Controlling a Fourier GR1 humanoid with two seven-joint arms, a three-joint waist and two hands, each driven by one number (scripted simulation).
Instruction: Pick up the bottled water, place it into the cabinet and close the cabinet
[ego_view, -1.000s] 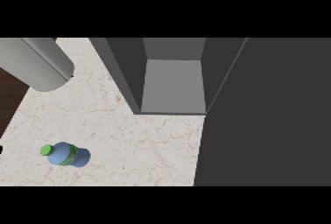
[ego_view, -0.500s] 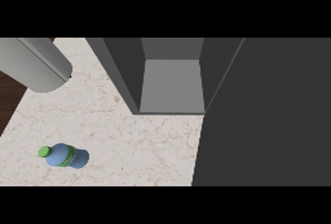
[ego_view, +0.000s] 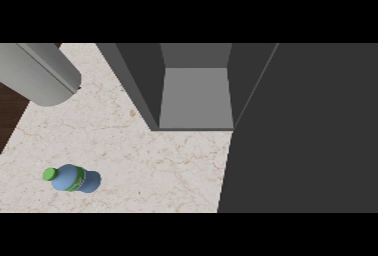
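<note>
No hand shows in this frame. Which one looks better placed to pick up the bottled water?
Probably the left: the bottled water sits on the left side of the counter, while the dark cabinet door fills the right side.

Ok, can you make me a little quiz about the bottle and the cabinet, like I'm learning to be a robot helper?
1. True or false: the bottled water is already inside the cabinet.
2. What colour is the bottle's cap? A) red B) green C) yellow
3. Fill in: the cabinet's door is ____ right now.

Key
1. False. The bottle sits on the counter, at the lower left, apart from the cabinet.
2. B, green.
3. Open. You can see the cabinet's grey inside, with nothing showing in it. No hand shows in the head view; only a grey rounded object at the upper left.
</note>
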